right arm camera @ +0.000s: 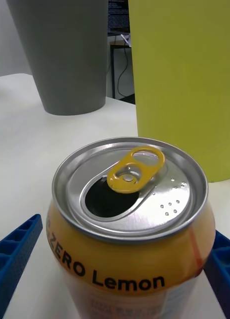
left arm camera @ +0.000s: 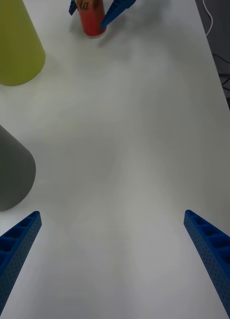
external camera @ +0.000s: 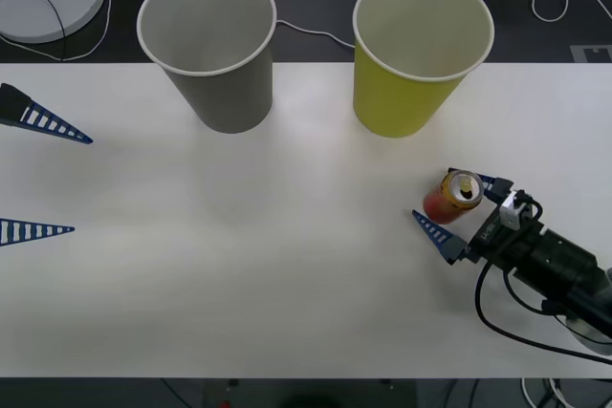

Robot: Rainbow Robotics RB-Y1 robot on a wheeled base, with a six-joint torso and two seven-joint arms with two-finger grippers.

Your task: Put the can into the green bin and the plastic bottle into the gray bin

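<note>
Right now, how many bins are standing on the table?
2. The gray bin stands at the table's far edge toward the left, and the green bin stands beside it toward the right, apart from it.

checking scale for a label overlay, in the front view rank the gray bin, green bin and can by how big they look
1. and 2. The gray bin and the green bin look alike in size and shape; I would not rank one over the other.
3. The can, standing between the fingers of the right claw, looks far smaller than either bin.
</note>
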